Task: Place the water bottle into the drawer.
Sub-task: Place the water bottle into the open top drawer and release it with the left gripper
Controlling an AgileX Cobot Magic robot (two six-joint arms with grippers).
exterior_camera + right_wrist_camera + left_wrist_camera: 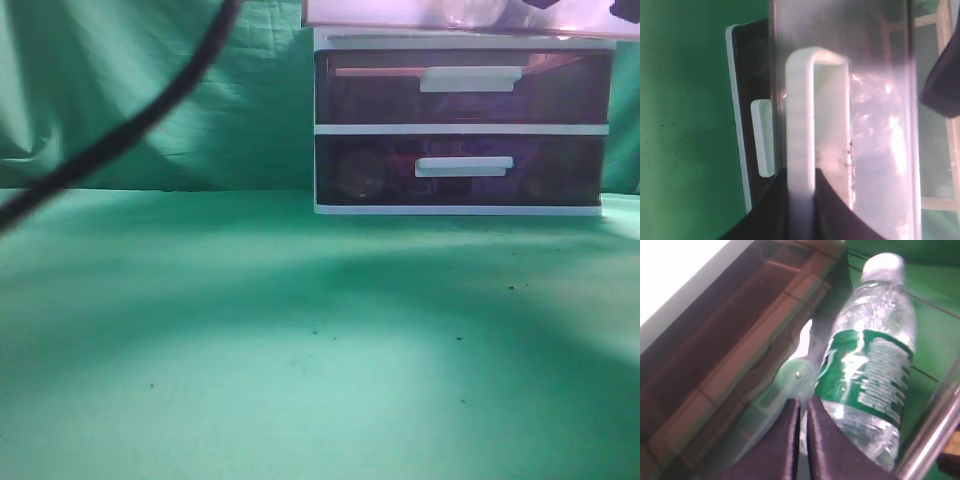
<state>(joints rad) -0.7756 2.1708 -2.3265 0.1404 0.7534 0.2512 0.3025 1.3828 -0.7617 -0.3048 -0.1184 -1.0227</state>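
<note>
Water bottle [870, 365] inside the drawer [880, 125] above green cloth [300, 350]; left pincer [803, 435] closed, empty; right pincer [801, 200] clamped on handle [802, 120].

A green cloth covers the table [300, 350] and rises behind it as a wrinkled backdrop. Its surface is mostly bare, with a bright patch of light near the middle, shadow toward the corners, and a few tiny dark specks scattered on the right half. The white-framed drawer unit [460, 209] stands directly on the cloth at the far right, its base flat against the surface. Two dark red-purple drawers with white bar handles show above the base. From the right wrist view, the same green cloth [685, 125] lies beside the unit's white frame.
</note>
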